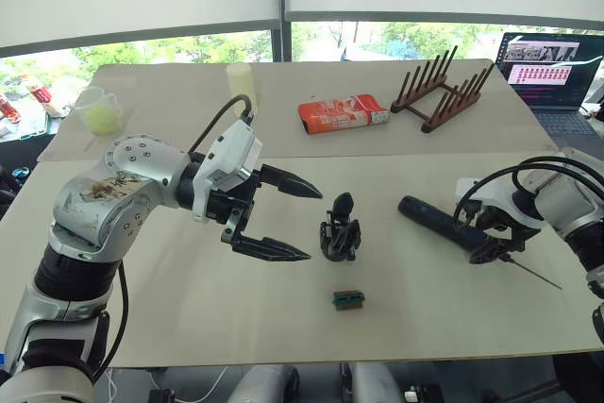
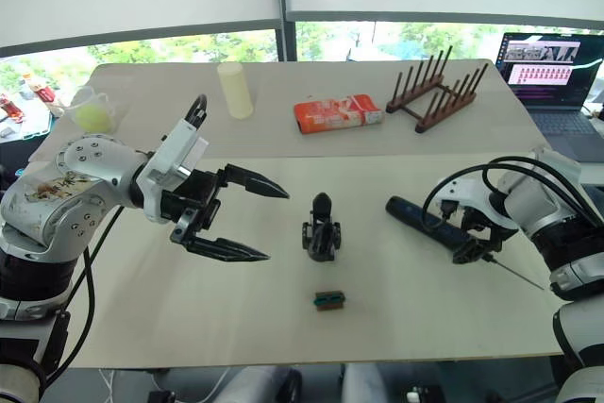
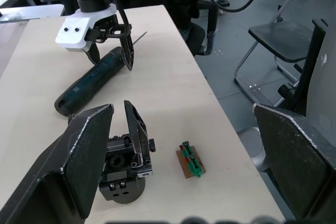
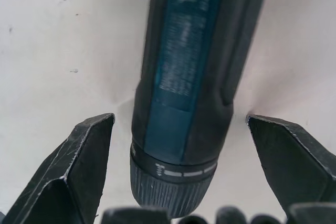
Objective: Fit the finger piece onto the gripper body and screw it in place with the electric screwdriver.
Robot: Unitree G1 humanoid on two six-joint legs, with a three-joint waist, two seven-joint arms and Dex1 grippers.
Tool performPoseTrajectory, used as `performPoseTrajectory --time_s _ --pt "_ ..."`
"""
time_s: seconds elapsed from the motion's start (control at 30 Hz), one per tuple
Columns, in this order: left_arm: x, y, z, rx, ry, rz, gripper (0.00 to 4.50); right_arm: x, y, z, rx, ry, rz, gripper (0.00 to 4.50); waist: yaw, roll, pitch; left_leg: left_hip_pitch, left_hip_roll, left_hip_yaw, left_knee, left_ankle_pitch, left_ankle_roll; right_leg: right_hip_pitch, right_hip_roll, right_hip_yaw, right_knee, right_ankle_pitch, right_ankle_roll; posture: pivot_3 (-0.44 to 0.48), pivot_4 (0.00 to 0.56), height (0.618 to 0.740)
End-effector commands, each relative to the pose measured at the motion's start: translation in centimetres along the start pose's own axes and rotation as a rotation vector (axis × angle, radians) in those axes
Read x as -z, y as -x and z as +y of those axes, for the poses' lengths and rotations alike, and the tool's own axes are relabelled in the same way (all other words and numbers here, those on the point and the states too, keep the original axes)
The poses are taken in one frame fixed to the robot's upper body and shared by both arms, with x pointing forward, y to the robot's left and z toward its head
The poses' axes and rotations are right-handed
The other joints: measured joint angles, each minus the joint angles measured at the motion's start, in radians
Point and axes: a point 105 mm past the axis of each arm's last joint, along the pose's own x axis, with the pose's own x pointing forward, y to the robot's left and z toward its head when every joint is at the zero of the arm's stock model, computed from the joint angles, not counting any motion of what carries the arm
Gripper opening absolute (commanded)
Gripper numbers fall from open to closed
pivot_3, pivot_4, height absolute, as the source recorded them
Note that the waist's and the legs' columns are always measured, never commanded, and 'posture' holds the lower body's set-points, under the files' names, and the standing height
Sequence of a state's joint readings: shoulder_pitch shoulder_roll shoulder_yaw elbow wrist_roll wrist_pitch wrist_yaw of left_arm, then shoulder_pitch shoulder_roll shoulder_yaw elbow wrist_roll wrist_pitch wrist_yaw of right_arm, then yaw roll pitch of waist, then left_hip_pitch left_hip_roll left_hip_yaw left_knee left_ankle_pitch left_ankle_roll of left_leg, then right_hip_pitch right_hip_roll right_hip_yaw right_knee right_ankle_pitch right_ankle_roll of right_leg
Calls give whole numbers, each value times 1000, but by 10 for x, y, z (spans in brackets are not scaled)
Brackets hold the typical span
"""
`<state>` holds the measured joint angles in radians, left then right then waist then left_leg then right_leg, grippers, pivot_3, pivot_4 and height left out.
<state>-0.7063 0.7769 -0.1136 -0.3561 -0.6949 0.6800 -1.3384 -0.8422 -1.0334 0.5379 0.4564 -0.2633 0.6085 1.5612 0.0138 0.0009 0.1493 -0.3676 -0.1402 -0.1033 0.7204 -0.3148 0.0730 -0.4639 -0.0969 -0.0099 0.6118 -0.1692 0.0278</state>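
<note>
The gripper body (image 1: 340,236) stands upright mid-table, a small black assembly with a pointed black finger rising from it. I cannot tell whether that finger is the finger piece. My left gripper (image 1: 314,224) hangs just left of the body, open, nothing between its fingers. The electric screwdriver (image 1: 432,218) lies flat to the right, its thin bit (image 1: 533,274) pointing toward the table's right front edge. My right gripper (image 1: 489,244) is open and straddles the screwdriver's bit end; in the right wrist view each fingertip (image 4: 84,150) stands clear of the barrel (image 4: 189,66).
A small green-and-black block (image 1: 348,300) lies in front of the gripper body. At the back are a red packet (image 1: 344,112), a wooden rack (image 1: 444,92), a pale bottle (image 2: 235,90), a plastic cup (image 1: 99,110) and a laptop (image 1: 552,68).
</note>
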Motion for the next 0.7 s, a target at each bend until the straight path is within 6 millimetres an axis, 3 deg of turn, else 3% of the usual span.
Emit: performPoseTrajectory --time_s 0.03,0.13,0.37,0.53,0.63,0.7 --pt "-7 1 -1 -12 -45 -4 4500 11 -3 2 -8 -100 31 4222 1 0 0 0 0 0 0 0 0 0 0 0 0 0 0 0 150 740" --pt "-8 2 0 -15 -46 -6 4500 14 -3 4 -2 -123 34 3296 2 0 0 0 0 -1 0 0 0 0 0 0 0 0 0 0 150 740" --pt "-8 1 3 -15 -56 -15 4500 11 -10 7 11 -124 23 3296 1 0 0 0 0 -1 0 0 0 1 0 0 0 0 0 0 150 740" --pt "-6 0 4 -7 -55 -12 4500 1 -12 11 0 -88 2 1898 -1 0 0 1 1 -1 0 0 0 1 0 0 0 0 0 0 150 740" --pt "-3 0 3 2 -46 -8 4500 -4 -7 10 6 -58 -20 1897 -3 0 0 1 1 -1 0 0 0 1 0 0 0 0 0 0 150 740" --pt "1 1 1 8 -24 -6 4500 -12 9 9 7 -14 -79 1897 -3 0 0 1 1 -1 0 0 0 1 0 0 0 0 0 0 150 740"
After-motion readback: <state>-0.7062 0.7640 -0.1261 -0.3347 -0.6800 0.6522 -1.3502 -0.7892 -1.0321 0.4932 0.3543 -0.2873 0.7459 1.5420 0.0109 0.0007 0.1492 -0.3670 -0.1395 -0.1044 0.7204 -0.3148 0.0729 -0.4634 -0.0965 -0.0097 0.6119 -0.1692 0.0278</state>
